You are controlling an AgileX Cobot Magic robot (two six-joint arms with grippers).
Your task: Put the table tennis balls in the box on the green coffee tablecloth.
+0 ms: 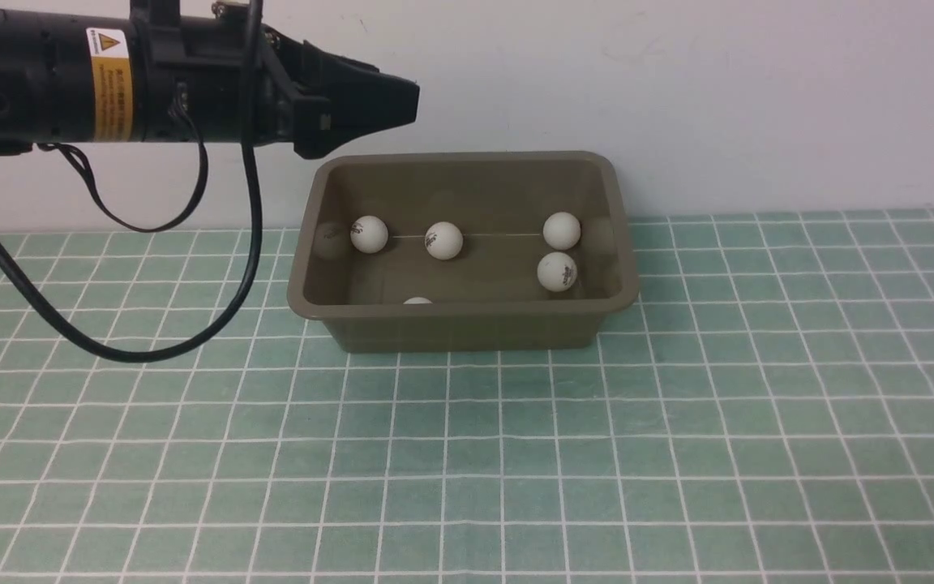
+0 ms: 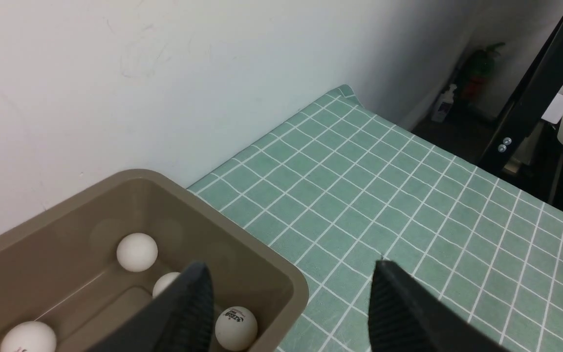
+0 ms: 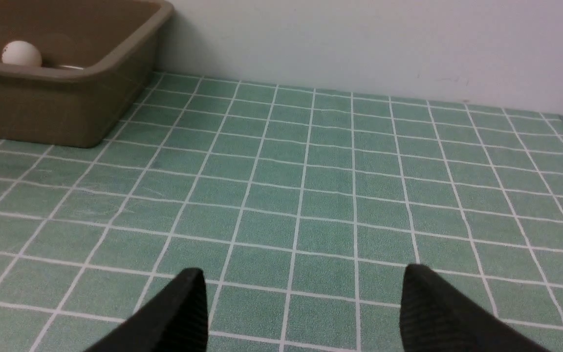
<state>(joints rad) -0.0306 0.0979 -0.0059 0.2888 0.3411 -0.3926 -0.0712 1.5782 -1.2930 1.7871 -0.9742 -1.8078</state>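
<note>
The balls (image 1: 443,240) lie in the box (image 1: 467,323) on the cloth (image 1: 678,422); being light, smooth and quick to roll (a hard pinch could squirt one out), each is best taken across its middle. The front view shows five, one half hidden by the near wall, and none on the cloth. The left gripper (image 2: 289,305) hangs open and empty above the box's rim, while the right gripper (image 3: 301,313), seen only from its own wrist, gapes wide over bare cloth.

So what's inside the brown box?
The box holds four white balls in plain sight, plus a fifth peeking over the near wall, which hides the floor behind it.
</note>
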